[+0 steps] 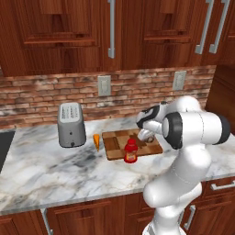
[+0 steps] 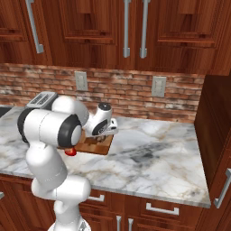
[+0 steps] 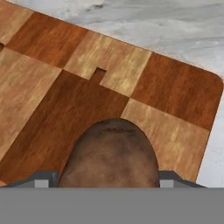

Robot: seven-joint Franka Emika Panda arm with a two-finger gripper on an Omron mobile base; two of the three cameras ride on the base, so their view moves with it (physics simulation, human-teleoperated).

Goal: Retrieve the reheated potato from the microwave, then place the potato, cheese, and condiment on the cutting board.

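The hand [image 3: 108,177] pinches the potato [image 3: 109,153] between its fingertips, low over the board [image 3: 175,87]. The bottle [image 1: 131,151] stands just in front of the board; the cheese [image 1: 97,141] sits on the worktop [image 1: 46,170] between toaster [image 1: 71,124] and board. Released too high, the round potato could roll off or knock the bottle. The bottle's label is too small to read.

Condiment [image 1: 131,152] at cutting board [image 1: 115,143] front edge; cheese [image 1: 97,141] beside.
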